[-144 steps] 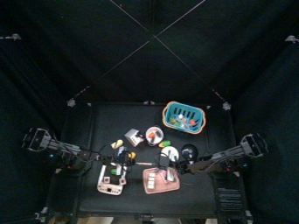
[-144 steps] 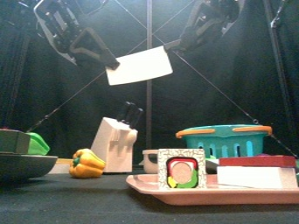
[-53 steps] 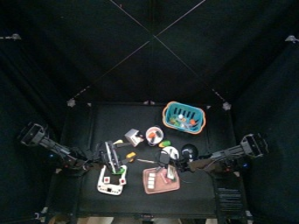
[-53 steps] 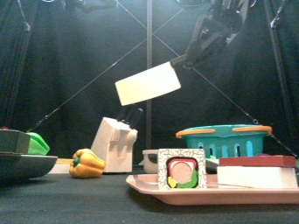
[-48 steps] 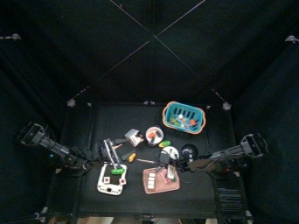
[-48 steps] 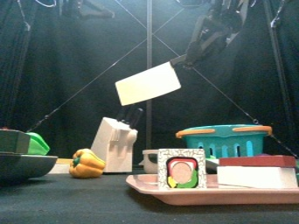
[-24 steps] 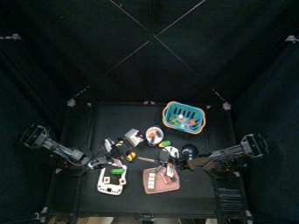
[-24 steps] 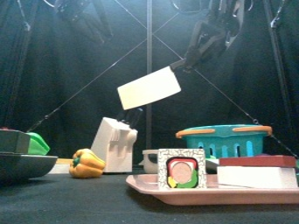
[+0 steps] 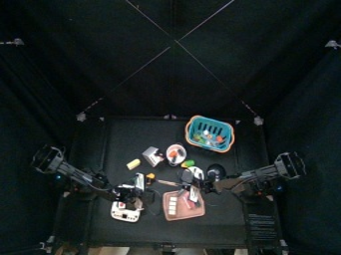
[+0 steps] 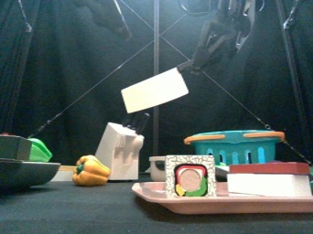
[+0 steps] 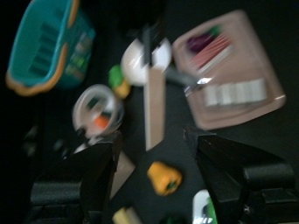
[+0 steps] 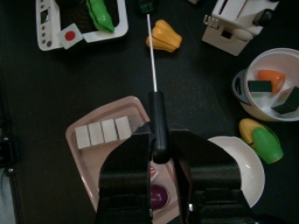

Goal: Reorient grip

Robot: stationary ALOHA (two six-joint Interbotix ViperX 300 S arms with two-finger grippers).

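Black curtains ring your worktop. Mid-frame above it hangs the cleaver, handle clenched in the right claw, blade running straight away from it. Your left claw, released, is moving at upper left.

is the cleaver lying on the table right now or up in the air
Up in the air. The front view shows the cleaver hanging well above the table, blade tilted, and the right wrist view shows its handle clamped in the right gripper.
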